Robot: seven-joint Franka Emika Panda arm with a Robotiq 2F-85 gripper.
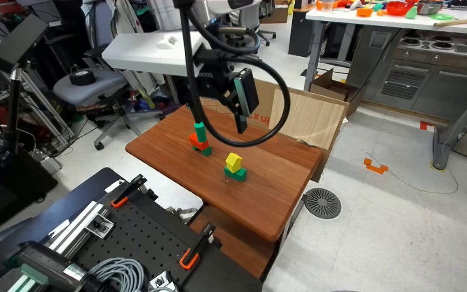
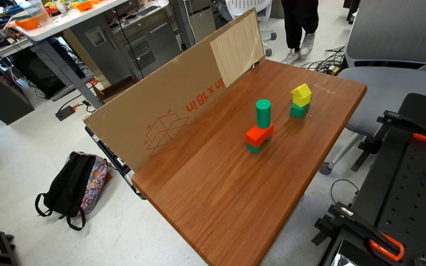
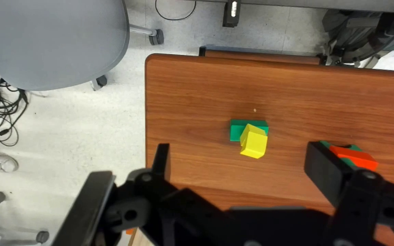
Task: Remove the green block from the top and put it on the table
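The green block (image 2: 263,113) is an upright cylinder standing on a red block (image 2: 259,135). The red block rests on a green arch piece (image 2: 253,149) on the brown wooden table (image 2: 213,207). This stack also shows in an exterior view, with the green block (image 1: 200,132) on top. In the wrist view the right finger hides most of the green block (image 3: 349,161). My gripper (image 3: 243,162) is open, with nothing held between its fingers. It hangs above the table, higher than both stacks. In an exterior view the gripper (image 1: 220,117) is partly hidden by a cable.
A second stack has a yellow house-shaped top (image 3: 254,143) on a green rectangular block (image 3: 237,131). A cardboard panel (image 2: 165,96) stands along one long table edge. A black perforated bench (image 1: 156,227) with clamps lies off the opposite edge. A grey chair (image 3: 53,41) stands near the table.
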